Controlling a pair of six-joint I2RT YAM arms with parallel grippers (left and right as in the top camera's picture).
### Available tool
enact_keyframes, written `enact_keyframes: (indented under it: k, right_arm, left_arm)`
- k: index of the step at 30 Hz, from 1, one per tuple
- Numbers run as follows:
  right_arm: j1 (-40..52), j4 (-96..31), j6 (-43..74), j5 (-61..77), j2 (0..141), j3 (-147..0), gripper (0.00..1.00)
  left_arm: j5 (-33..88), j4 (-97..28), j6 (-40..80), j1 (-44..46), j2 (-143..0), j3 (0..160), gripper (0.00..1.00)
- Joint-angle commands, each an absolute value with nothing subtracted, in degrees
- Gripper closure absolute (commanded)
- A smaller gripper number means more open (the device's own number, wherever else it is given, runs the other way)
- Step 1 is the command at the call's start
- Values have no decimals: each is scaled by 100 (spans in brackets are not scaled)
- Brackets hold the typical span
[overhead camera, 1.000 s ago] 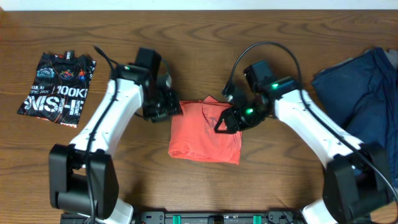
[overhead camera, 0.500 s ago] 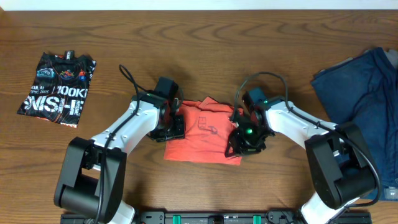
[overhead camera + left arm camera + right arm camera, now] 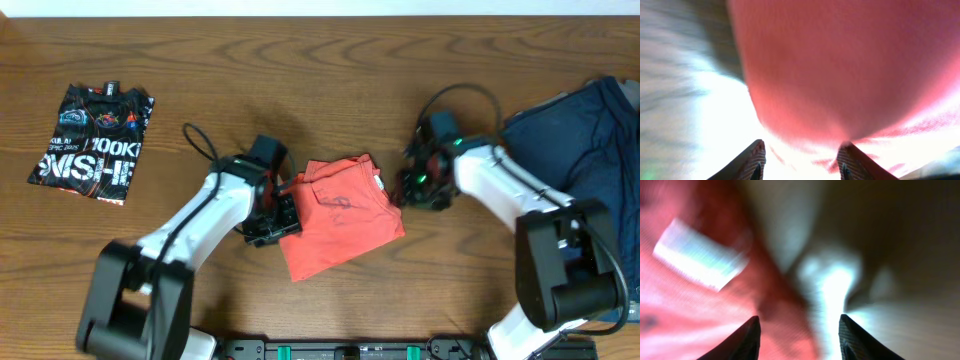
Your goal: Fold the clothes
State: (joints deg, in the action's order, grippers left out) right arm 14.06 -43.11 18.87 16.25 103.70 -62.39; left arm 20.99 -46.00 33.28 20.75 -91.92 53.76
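Observation:
The coral-red T-shirt (image 3: pixel 343 215) lies folded and skewed at the table's middle, faint lettering on its top. My left gripper (image 3: pixel 284 216) sits at its left edge. In the blurred left wrist view the red cloth (image 3: pixel 840 65) fills the space ahead of the left gripper (image 3: pixel 802 150), whose jaws stand apart with nothing pinched. My right gripper (image 3: pixel 406 188) is at the shirt's right edge. Its wrist view shows the right gripper (image 3: pixel 800 325) open over red fabric (image 3: pixel 690 305) with a white label (image 3: pixel 700 255), wood on the right. A black print tee (image 3: pixel 93 142) lies far left, a navy garment (image 3: pixel 585 150) far right.
Brown wooden table (image 3: pixel 320 70) all round. The navy garment reaches the right edge, close to the right arm's elbow. The arms' bases stand at the front edge.
The red shirt has turned and now lies skewed. My right gripper has lowered and moved right, off the shirt to its right edge. My left gripper has shifted slightly down along the left edge.

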Motion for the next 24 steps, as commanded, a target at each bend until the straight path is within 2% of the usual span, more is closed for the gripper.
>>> enact_keyframes:
  k: [1,3,11,16,24]
  right_arm:
    - [1260,-4550,1640,683,10328,-6858,48]
    - [1267,-4770,1621,628,10165,-7214,47]
    - [1431,-5675,1621,1463,9476,-7601,48]
    - [1776,-6156,1282,2408,9494,-7382,48]
    - [2418,-5286,1280,2860,9494,-6119,48]
  left_arm:
    - [1236,-4486,3354,1955,-8536,5627,46]
    - [696,-4095,3020,1900,-8219,5699,36]
    - [360,-2585,1907,1817,-8184,5697,36]
    - [1179,-2401,1710,1817,-8866,5697,37]
    - [1608,-2862,1715,1817,-9738,5675,37]
